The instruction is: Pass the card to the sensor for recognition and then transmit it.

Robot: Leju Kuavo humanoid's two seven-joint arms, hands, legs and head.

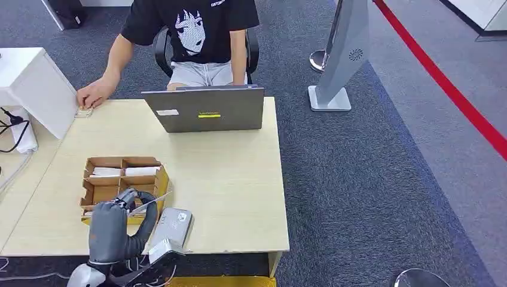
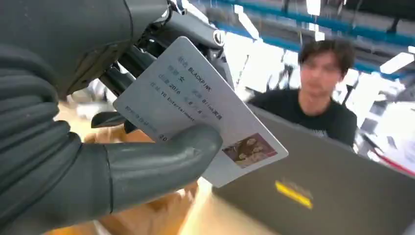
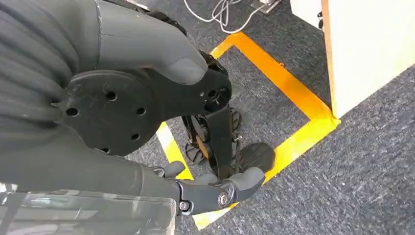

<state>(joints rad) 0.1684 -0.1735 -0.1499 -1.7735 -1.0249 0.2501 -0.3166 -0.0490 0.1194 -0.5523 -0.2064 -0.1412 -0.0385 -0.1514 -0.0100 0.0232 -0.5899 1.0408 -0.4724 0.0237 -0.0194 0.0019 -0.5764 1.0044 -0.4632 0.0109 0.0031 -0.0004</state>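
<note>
My left hand (image 1: 111, 229) is over the table's front edge, beside a cardboard compartment box (image 1: 122, 162). It pinches a white ID card (image 2: 195, 110) between thumb (image 2: 161, 161) and fingers; the card carries printed text and a small photo. From the head the card (image 1: 154, 201) looks like a thin edge, just above and left of the grey sensor (image 1: 173, 226) at the table's front. My right hand (image 3: 147, 107) hangs beside the table above the floor, fingers apart, holding nothing.
A grey laptop (image 1: 206, 110) stands at the table's far edge, with a seated person (image 1: 197, 36) behind it. The person's hand (image 1: 92, 94) rests near a white box (image 1: 33, 84) at far left. Yellow floor tape (image 3: 293, 103) runs by the table leg.
</note>
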